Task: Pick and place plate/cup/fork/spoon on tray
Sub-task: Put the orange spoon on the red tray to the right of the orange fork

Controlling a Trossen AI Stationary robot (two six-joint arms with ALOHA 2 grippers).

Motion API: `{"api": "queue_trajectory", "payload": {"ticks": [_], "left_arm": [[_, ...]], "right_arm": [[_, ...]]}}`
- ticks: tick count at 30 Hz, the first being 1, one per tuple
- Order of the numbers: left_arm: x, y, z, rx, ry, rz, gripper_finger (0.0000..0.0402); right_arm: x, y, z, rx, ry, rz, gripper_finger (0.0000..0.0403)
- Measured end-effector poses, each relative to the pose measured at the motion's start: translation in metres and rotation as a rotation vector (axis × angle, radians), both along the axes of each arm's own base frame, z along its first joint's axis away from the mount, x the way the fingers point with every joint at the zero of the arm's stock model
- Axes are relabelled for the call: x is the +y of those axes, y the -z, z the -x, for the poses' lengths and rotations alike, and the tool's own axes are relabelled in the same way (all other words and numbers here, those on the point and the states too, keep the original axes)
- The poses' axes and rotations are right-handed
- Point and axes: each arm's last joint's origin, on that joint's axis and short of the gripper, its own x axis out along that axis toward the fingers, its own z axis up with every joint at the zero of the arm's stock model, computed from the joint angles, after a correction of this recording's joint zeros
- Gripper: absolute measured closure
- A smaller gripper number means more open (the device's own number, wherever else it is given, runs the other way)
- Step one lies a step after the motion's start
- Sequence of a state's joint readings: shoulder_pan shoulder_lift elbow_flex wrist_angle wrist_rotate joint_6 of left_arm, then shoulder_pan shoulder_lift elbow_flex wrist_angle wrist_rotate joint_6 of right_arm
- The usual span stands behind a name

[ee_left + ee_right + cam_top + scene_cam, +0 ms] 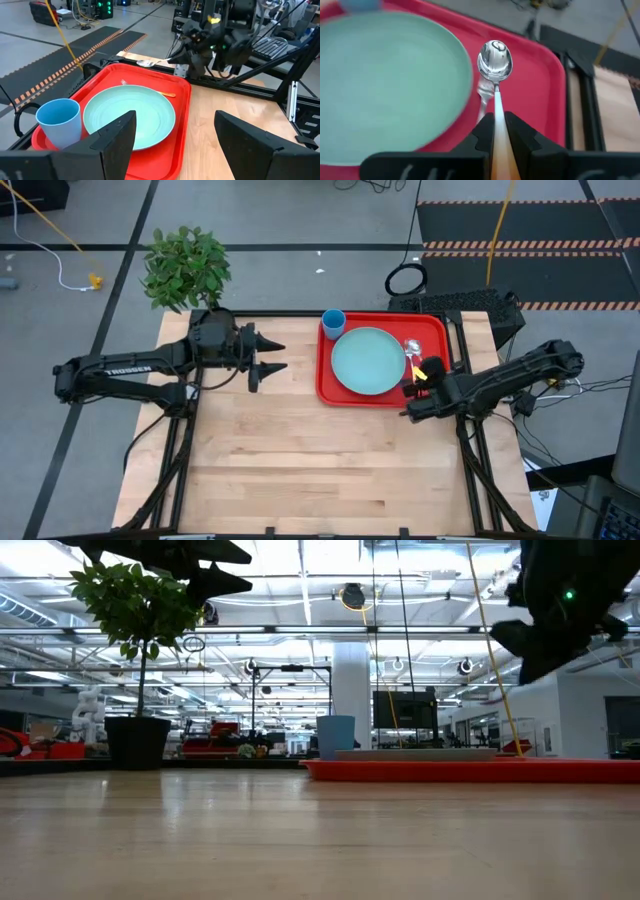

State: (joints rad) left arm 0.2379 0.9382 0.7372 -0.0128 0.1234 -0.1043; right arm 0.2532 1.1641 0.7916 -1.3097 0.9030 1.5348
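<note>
my right claw is clenched on the spoon, held above the red tray beside the plate; letting go this high could bounce it onto the fork lying just beneath.

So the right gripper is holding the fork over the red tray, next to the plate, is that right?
Not quite: the right gripper is shut on the spoon, not the fork. The right wrist view shows its rounded bowl over the red tray, beside the plate.
</note>
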Motion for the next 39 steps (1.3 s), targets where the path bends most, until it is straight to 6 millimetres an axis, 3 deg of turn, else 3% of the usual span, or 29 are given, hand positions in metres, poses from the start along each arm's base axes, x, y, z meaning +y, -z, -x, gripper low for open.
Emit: {"api": "queue_trajectory", "payload": {"ticks": [8,19,26,39], "left_arm": [[-0.005,-0.001,-0.001,-0.015,0.023,-0.002,0.0131],[-0.006,-0.002,-0.002,-0.015,0.035,-0.016,0.0131],[-0.006,-0.002,-0.002,-0.017,0.032,-0.004,0.0131],[-0.006,-0.002,-0.002,-0.014,0.039,-0.034,0.0131]], "right_arm": [[-0.01,0.035,0.018,0.041,0.126,-0.042,0.0385],[-0.019,0.052,0.025,0.072,0.167,-0.044,0.0385],[-0.029,0.053,0.024,0.138,0.147,-0.09,0.0385],[-0.05,0.047,0.018,0.079,0.104,-0.176,0.0385]]}}
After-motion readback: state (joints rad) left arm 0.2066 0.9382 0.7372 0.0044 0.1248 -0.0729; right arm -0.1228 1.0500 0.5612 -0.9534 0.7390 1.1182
